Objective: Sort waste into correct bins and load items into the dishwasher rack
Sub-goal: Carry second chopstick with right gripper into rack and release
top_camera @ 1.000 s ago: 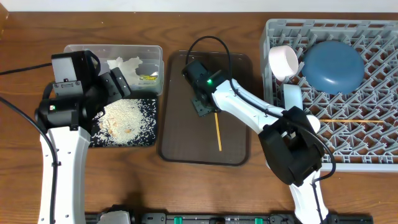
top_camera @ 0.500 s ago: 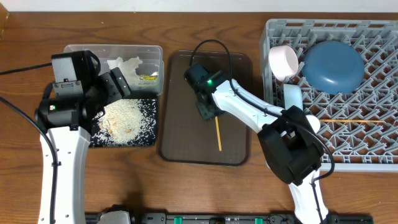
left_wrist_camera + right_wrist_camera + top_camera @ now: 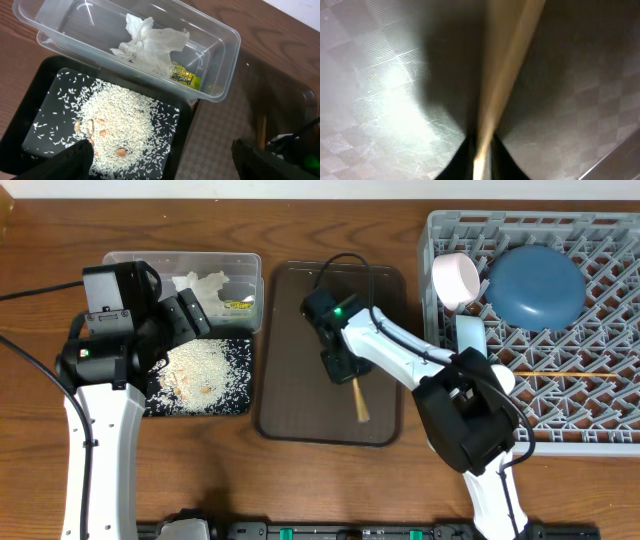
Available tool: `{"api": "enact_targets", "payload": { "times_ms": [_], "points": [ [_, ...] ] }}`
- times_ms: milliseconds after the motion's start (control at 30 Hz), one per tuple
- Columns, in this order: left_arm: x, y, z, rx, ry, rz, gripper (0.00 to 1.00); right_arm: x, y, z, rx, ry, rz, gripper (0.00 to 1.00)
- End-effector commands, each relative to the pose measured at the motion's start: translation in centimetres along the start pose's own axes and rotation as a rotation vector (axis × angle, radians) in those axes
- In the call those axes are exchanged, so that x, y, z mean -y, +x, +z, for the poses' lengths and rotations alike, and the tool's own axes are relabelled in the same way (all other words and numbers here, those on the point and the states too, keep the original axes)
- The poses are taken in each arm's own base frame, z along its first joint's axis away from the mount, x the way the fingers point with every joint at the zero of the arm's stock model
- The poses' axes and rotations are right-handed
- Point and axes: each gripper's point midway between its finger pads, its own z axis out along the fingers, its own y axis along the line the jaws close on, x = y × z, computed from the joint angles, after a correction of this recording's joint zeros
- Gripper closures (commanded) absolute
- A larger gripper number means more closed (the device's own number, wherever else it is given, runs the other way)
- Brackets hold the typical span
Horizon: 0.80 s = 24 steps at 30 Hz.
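Occupying the right side, rack (image 3: 610, 330): grey lattice crate that runs off the right edge of the overhead view.
Brown tray (image 3: 290, 380): centre of the overhead view, between the two bins and the rack.
Plate (image 3: 537, 285): dark blue, in the rack's upper part.
Tub (image 3: 180, 260) (image 3: 225, 75): clear plastic, upper left, touching the black tray's top edge.
Black tray (image 3: 240, 395) (image 3: 45, 90): just below the tub, left of the brown tray.
Rice (image 3: 200, 370) (image 3: 120, 130): white heap in the black tray with loose grains scattered around it and a few tan bits among them.
White bowl (image 3: 455, 278): on its side at the rack's upper left corner.
Blue bowl (image 3: 470, 335): light blue, on edge just below the white bowl.
Tissue (image 3: 200, 283) (image 3: 150, 42): crumpled, inside the tub.
Second chopstick (image 3: 570, 373): lies level across the rack's lattice, lower half.
Chopstick (image 3: 359, 402) (image 3: 505, 65): over the brown tray's right half, its upper end between the right fingertips.
Wrapper (image 3: 237, 304) (image 3: 184, 78): yellow, in the tub beside the tissue.
Right gripper (image 3: 347, 370) (image 3: 479, 150): over the brown tray, pinching the chopstick.
Left gripper (image 3: 192, 318) (image 3: 165, 170): spread wide with nothing in it, above the seam between the tub and the black tray.
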Motion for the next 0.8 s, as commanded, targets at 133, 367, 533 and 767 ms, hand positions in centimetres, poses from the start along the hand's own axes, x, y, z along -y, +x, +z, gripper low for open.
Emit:
{"api": "enact_targets", "payload": {
  "times_ms": [133,367,533,767],
  "points": [
    [-0.1,-0.5,-0.2,0.011,-0.007,0.0,0.09,0.6,1.9,1.9,-0.073,0.008,0.042,0.99],
    [-0.1,-0.5,-0.2,0.011,-0.007,0.0,0.09,1.5,2.3,2.4,-0.086,0.021,0.074,0.99],
    [-0.1,-0.5,-0.2,0.012,-0.007,0.0,0.09,1.9,0.6,0.0,-0.054,0.008,0.093,0.99],
    [-0.1,-0.5,-0.2,0.012,-0.007,0.0,0.09,3.4,-2.8,-7.8,0.075,-0.032,0.143,0.99]
  ]
}}
